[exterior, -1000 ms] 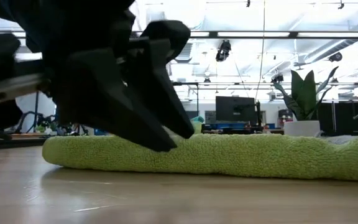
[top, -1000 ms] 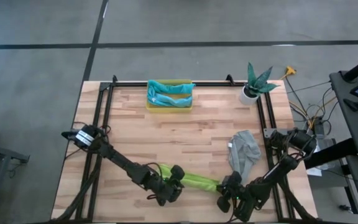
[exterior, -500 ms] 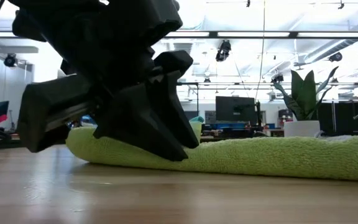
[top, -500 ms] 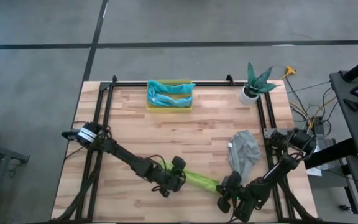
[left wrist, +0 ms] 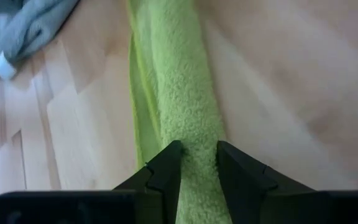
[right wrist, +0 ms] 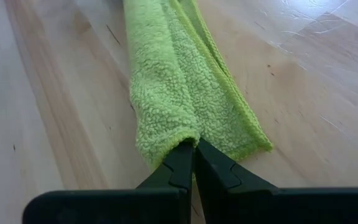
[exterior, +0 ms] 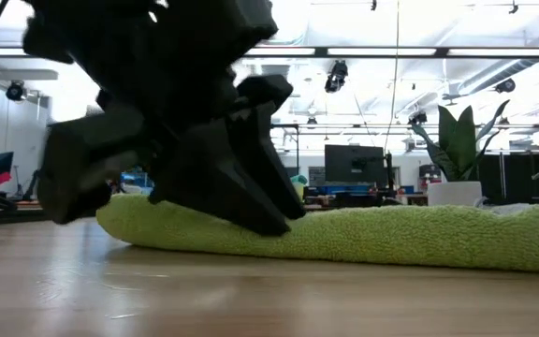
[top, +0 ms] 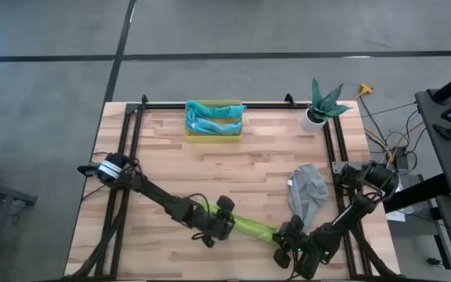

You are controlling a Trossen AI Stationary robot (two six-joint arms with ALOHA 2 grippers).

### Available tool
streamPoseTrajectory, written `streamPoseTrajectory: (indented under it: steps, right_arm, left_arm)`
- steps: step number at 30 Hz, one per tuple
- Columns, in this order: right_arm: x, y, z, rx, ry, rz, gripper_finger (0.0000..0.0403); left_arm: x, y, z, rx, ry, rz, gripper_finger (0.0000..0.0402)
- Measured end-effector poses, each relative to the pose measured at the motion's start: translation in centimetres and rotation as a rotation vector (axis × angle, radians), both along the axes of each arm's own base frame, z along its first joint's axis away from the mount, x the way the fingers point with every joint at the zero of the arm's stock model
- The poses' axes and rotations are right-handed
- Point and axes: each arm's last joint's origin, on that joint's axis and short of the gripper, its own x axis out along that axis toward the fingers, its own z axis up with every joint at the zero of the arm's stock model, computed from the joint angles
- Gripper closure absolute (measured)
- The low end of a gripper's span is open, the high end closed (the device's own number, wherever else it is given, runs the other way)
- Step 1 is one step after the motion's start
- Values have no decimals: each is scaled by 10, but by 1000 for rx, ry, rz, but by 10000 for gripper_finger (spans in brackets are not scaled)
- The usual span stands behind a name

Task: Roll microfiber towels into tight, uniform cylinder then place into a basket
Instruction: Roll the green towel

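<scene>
- Butcher-block wood, pale planks with a black metal rail round the edge: that's the table [top: 171,168] everything sits on, with grey concrete floor around it.
- The lime green microfiber towel [top: 245,227] lies rolled into a long thin log on the near part of the table, stretched between the two claws.
- Left gripper [left wrist: 197,163] sits partway along that roll, fingers pinched on it with green pile bulging up between them.
- Right gripper [right wrist: 194,155] has one end, fingers clenched together on the towel's folded corner, the rest running away from it across the wood.
- Just beyond the right gripper, a crumpled grey microfiber towel [top: 307,192] lies loose on the table.
- Well away from both claws at the far edge, the small translucent yellow plastic basket [top: 213,133] holds teal and light blue cloth [top: 214,118].
- A white pot with a spiky green plant [top: 322,104] stands at the far corner on the right arm's side.
- Behind the table at eye level: bright open room, ceiling lights, a dark monitor [exterior: 354,165].
</scene>
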Motion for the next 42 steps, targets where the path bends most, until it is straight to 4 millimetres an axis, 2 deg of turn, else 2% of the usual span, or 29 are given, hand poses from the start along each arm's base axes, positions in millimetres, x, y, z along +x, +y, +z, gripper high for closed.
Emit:
streamPoseTrajectory:
  steps: [4, 11, 16, 19, 24, 28, 36, 42]
  right_arm:
    - [0, 0, 0, -1, 6, 7, 394]
    - [0, 0, 0, -4, 13, 14, 394]
    - [0, 0, 1, -20, 25, 33, 394]
    - [-3, -1, 9, -73, 81, 83, 389]
    - [-11, 4, 38, -291, 204, 252, 353]
    - [-14, 17, 49, -436, 232, 394, 311]
    - [-8, 43, 55, -633, 251, 648, 255]
    - [1, 58, 49, -809, 310, 818, 229]
  left_arm:
    - [4, 7, -9, 8, 17, 21, 312]
    - [13, 5, -23, -23, -35, 20, 312]
    - [14, 4, -25, -24, -34, 20, 312]
    - [14, 4, -26, -22, -29, 20, 312]
    - [12, 5, -28, -30, -9, 34, 312]
    - [11, 6, -29, -28, 4, 39, 312]
    - [11, 5, -30, -32, 2, 40, 312]
    - [11, 5, -30, -46, 0, 52, 312]
